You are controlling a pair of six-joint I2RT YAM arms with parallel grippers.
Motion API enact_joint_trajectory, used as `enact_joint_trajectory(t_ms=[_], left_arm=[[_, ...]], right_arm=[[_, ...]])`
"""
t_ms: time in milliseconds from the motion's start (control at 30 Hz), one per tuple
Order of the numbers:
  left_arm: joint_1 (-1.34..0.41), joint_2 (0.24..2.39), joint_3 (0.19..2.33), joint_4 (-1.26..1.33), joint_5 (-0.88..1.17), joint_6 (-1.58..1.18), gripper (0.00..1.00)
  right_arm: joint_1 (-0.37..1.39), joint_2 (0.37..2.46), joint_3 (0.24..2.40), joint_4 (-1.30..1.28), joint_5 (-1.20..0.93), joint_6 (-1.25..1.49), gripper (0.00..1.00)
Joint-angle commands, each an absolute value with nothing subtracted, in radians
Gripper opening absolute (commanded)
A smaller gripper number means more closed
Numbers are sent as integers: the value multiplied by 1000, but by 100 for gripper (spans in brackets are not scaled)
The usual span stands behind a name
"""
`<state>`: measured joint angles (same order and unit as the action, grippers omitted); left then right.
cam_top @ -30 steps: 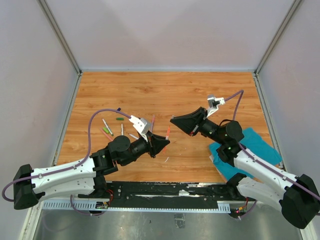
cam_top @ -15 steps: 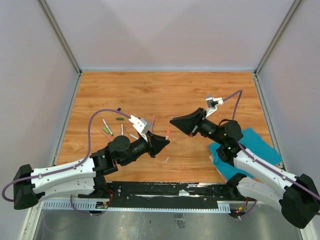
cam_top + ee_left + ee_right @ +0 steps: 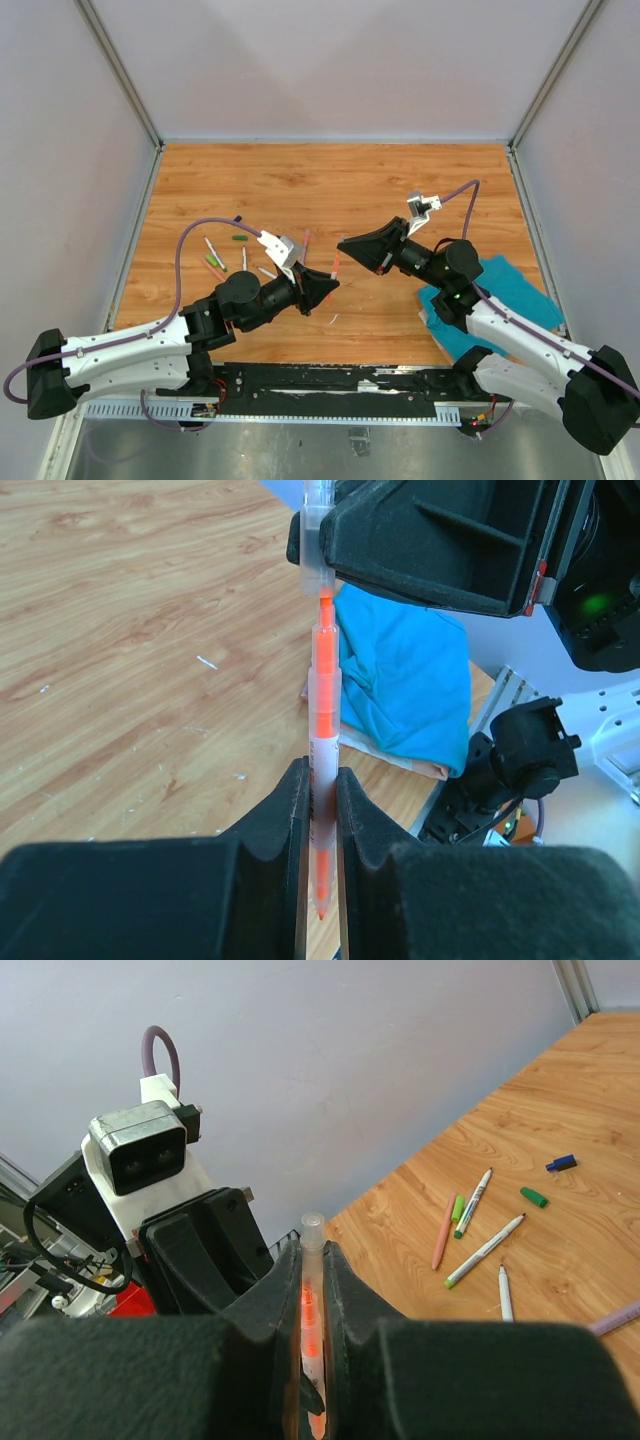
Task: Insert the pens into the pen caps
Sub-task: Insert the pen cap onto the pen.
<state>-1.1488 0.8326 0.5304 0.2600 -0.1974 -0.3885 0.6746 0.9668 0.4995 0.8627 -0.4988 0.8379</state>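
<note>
Jaws of the left gripper (image 3: 322,776) are pinching an orange pen (image 3: 323,695) by the lower part of its pale barrel, and the pen stands out beyond them toward the right gripper (image 3: 318,550). That gripper's jaws are pressed onto a clear cap (image 3: 314,520), and the pen's orange tip meets the mouth of this cap; how deep it sits cannot be told. Seen from above, the two grippers face each other in the air over the middle of the wooden surface (image 3: 330,180). The left one is nearer and to the left, the right one farther and to the right, and the pen spans the short gap between them. Several loose pens (image 3: 470,1205) lie close together on the surface to the left of the left gripper. A green cap (image 3: 534,1197) and a blue cap (image 3: 561,1163) lie just beyond them on the far side, apart from each other. A teal cloth (image 3: 515,285) lies crumpled at the near right, partly under the right arm.
</note>
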Motion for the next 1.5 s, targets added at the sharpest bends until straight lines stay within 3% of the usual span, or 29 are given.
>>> enact_joint_trajectory(t_ms=[0, 1100, 1467], left_arm=[[-1159, 819, 540, 284, -209, -372, 0], [-1159, 806, 540, 275, -224, -377, 0], [-1159, 798, 536, 267, -239, -380, 1]], right_arm=[[684, 971, 526, 879, -525, 818, 1], [717, 966, 504, 808, -593, 738, 1], [733, 979, 483, 778, -590, 683, 18]])
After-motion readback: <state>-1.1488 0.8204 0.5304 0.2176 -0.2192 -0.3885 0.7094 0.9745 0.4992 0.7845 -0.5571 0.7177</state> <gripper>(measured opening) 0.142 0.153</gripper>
